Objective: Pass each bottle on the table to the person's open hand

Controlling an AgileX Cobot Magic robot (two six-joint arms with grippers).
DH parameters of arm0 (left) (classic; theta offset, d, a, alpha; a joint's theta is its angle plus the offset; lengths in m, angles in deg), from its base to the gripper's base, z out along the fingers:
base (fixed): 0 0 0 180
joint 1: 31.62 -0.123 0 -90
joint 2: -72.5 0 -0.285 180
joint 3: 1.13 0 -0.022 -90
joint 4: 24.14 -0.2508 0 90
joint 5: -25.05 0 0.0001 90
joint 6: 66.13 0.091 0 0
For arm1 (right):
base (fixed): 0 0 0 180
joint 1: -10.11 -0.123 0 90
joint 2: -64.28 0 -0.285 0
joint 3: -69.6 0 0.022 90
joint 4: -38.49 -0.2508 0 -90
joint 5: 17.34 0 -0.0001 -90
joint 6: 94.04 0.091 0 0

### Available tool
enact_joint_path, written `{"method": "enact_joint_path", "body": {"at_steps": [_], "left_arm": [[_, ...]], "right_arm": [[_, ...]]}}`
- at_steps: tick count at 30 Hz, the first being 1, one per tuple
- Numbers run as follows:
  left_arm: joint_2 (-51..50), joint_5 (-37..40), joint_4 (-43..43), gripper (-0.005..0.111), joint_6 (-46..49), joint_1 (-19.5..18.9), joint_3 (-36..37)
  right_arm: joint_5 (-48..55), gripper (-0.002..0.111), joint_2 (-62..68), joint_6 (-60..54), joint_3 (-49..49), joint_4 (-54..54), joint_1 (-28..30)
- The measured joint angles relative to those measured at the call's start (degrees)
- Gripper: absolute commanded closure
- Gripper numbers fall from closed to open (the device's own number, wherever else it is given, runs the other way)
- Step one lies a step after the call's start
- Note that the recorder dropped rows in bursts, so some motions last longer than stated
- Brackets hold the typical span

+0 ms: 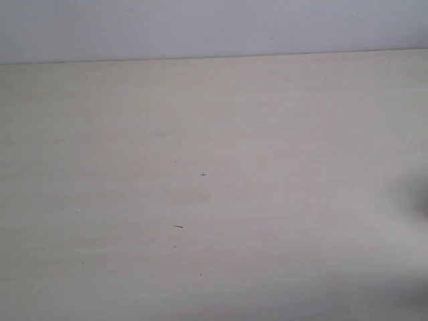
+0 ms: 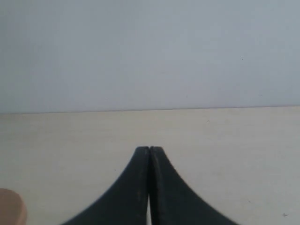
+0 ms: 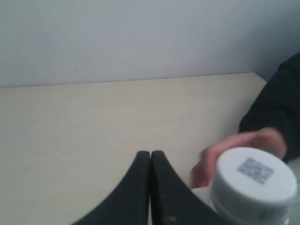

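The pale beige table [image 1: 200, 134] fills the exterior view; no bottle or gripper shows there. In the right wrist view a bottle's white cap [image 3: 254, 180] with a small printed square sits close beside my right gripper [image 3: 150, 153], whose black fingers are pressed together on nothing. A person's hand [image 3: 239, 150] in a dark sleeve is around that bottle, blurred. My left gripper [image 2: 149, 148] is shut too, empty, over bare table [image 2: 70, 140]. The other bottles are out of view.
A pale wall [image 1: 200, 27] rises behind the table's far edge. A dark blur [image 1: 420, 200] shows at the right edge of the exterior view. A tan rounded object [image 2: 10, 206] pokes in at a corner of the left wrist view.
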Motion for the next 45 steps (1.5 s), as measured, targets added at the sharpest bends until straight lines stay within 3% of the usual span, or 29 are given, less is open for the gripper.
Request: {"method": "enact_joint_path", "body": {"at_steps": [13,31,45], "left_arm": [[11.29,0.45,-0.70,0.107,0.00,-1.88,5.52],[11.52,-0.21,-0.81,0.107,0.00,-1.88,16.08],[11.52,-2.04,-0.81,0.107,0.00,-1.88,16.68]], "right_arm": [[0.10,0.108,0.00,0.21,0.00,0.00,0.00],[0.10,0.108,0.00,0.33,0.00,0.00,0.00],[0.10,0.108,0.00,0.33,0.00,0.00,0.00]]}}
